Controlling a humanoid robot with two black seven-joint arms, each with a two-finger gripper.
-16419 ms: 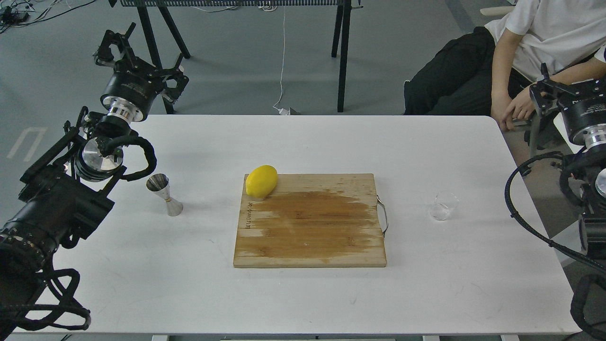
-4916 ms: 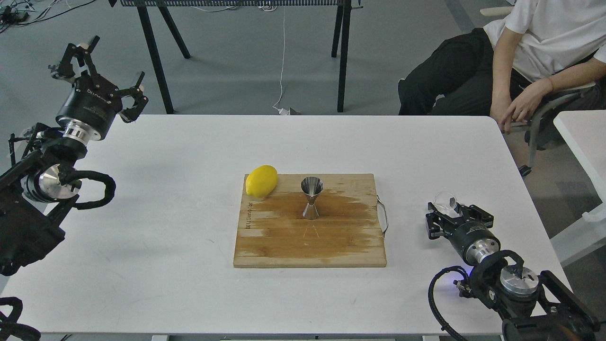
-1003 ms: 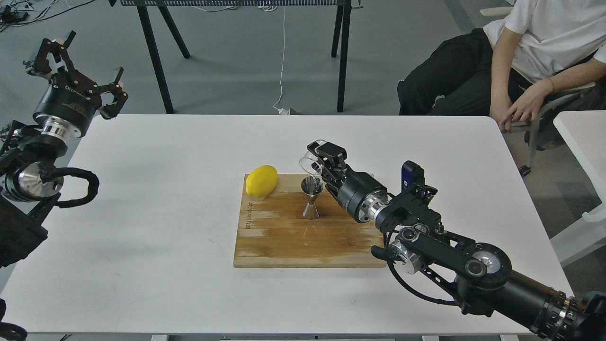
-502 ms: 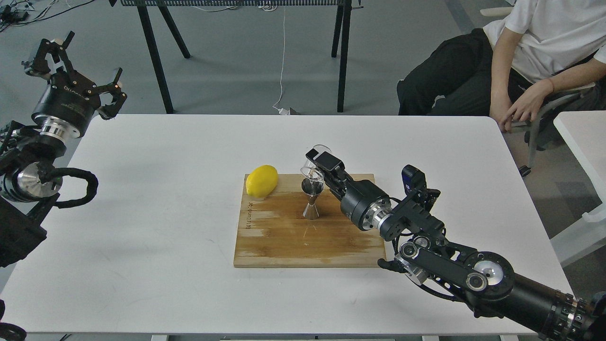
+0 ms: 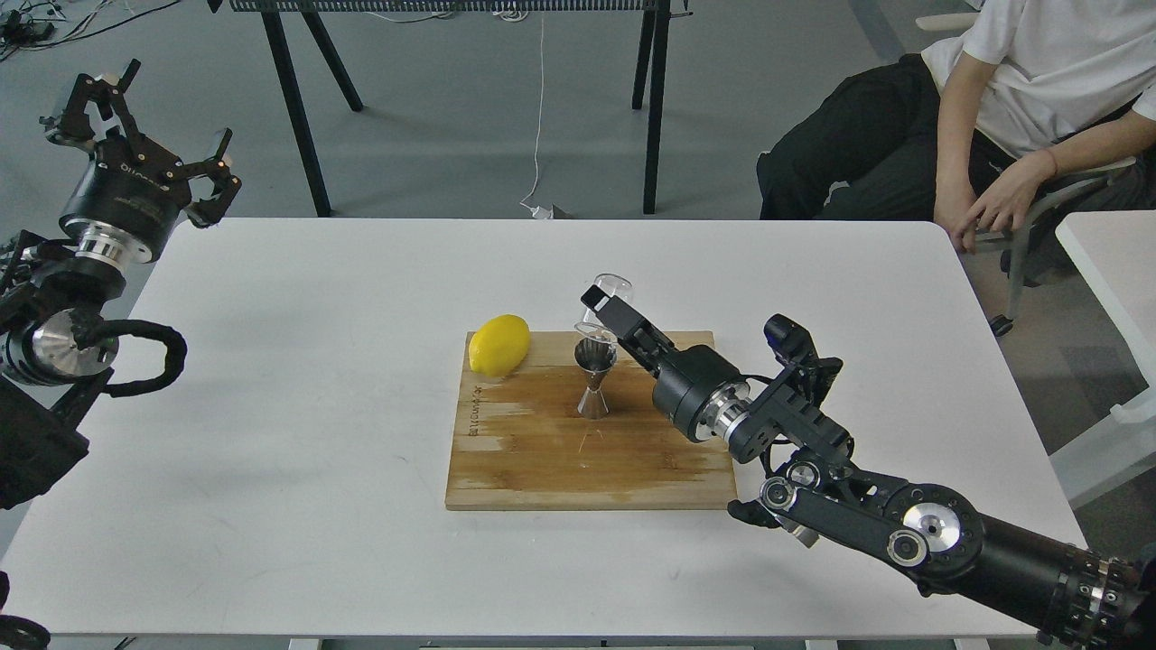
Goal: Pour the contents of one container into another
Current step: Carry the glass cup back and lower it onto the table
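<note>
Head view shows the right gripper (image 5: 603, 311) with its fingers (image 5: 607, 308) pinching the clear glass cup (image 5: 607, 307), which is tipped steeply, its mouth turned down toward the steel jigger (image 5: 594, 377) and just above that jigger's top rim; whether glass touches metal is hard to tell. The jigger stands upright on the wooden cutting board (image 5: 587, 451), near the middle. A lemon (image 5: 498, 345) lies at the board's far left corner, apart from the jigger. The board rests on the white surface (image 5: 298, 451). The left gripper (image 5: 135, 135) hangs off beyond the surface's far left corner, fingers spread and holding nothing. A seated person (image 5: 1011, 99) is at the far right.
</note>
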